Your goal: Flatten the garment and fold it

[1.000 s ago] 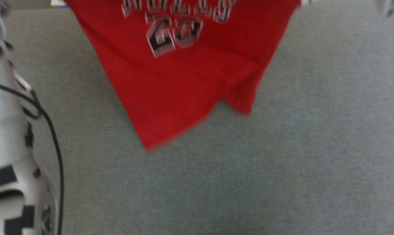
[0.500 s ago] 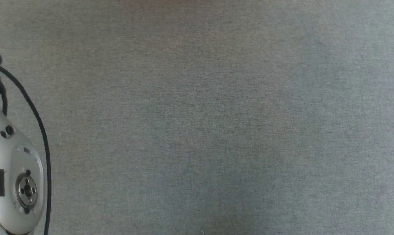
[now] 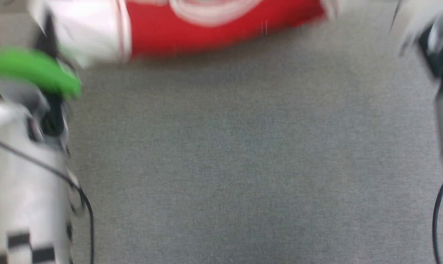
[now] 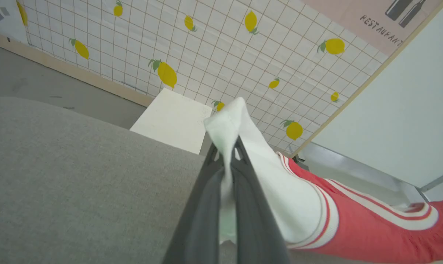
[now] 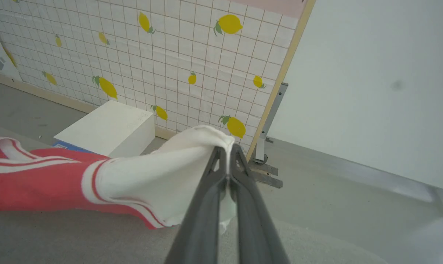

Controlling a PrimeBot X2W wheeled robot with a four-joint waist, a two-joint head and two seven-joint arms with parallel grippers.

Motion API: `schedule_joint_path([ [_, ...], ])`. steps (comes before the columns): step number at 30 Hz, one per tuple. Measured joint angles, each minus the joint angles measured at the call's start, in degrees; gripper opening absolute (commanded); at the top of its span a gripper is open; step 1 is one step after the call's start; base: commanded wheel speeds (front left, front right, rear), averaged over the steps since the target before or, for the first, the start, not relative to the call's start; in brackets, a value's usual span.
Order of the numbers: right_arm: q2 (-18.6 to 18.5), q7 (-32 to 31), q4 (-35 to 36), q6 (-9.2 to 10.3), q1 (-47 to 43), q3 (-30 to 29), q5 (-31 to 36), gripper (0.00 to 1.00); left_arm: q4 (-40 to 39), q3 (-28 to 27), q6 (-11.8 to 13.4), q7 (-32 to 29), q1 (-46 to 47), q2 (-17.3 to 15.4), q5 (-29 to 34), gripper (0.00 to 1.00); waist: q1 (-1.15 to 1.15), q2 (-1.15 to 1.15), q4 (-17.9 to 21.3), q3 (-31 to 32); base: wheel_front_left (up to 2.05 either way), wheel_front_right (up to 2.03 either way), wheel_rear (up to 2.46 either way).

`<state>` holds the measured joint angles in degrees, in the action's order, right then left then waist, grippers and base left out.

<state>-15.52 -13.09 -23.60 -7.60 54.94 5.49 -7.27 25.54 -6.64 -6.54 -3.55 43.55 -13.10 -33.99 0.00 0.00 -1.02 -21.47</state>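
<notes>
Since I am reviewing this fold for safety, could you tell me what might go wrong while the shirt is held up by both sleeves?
1. The left gripper and right gripper pinch only the white sleeve ends between their fingers; the garment could slip free.
2. It hangs near the grey surface's far edge, so part may land off it.
</notes>
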Motion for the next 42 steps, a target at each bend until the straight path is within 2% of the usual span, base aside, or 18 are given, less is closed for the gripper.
schedule_joint_path([
  [5, 0.2, -3.9, 7.9, 0.0, -16.7, -2.4, -5.6, 0.0, -6.2, 1.3, 0.0, -3.9, -15.7, 1.0, -1.0, 0.0, 0.0, 0.0, 0.0, 4.2, 0.0, 0.0, 0.0],
  [9, 1.0, -7.3, 14.5, 0.0, -27.9, -5.6, -7.0, 0.0, -11.5, 0.9, 0.6, -6.3, -25.1, 2.9, -3.6, 0.0, -0.01, 0.01, 0.0, 7.0, 0.0, 0.0, 0.0],
  [19, 10.5, -17.3, 25.2, 0.01, -51.2, -15.3, -6.4, 0.0, -20.3, -0.1, 5.7, -8.5, -43.4, 8.2, -8.0, 0.0, -0.01, 0.0, 0.1, 12.9, 0.0, 0.0, 0.0],
  [26, 12.6, -24.1, 27.9, 0.01, -60.1, -20.3, -6.0, 0.0, -20.5, 1.0, 9.0, -10.0, -51.4, 9.4, -9.3, 0.0, -0.01, 0.0, 0.0, 15.2, 0.0, 0.0, 0.0],
  [32, 12.7, -29.2, 25.4, 0.01, -66.0, -23.6, -9.3, 0.0, -19.2, 0.9, 11.9, -10.1, -54.5, 9.4, -8.5, 0.0, -0.01, 0.0, -0.8, 15.5, 0.0, 0.0, 0.0],
  [39, 12.5, -28.9, 21.7, -0.01, -67.4, -24.8, -10.3, 0.0, -17.6, 1.1, 12.6, -8.9, -55.3, 9.3, -7.1, 0.0, -0.01, 0.0, -1.7, 15.9, 0.0, 0.0, 0.0],
  [41, 12.4, -27.3, 20.8, -0.01, -67.5, -24.6, -10.8, 0.0, -17.8, 1.3, 12.0, -8.0, -55.2, 9.3, -7.5, 0.0, -0.01, 0.0, -2.0, 16.1, 0.0, 0.0, 0.0],
  [42, 12.4, -26.1, 20.5, -0.01, -67.6, -24.5, -10.9, 0.42, -17.8, 1.3, 11.5, -7.7, -55.2, 9.3, -7.9, 0.0, -0.01, 0.0, -2.1, 16.1, 0.0, 0.0, 0.0],
])
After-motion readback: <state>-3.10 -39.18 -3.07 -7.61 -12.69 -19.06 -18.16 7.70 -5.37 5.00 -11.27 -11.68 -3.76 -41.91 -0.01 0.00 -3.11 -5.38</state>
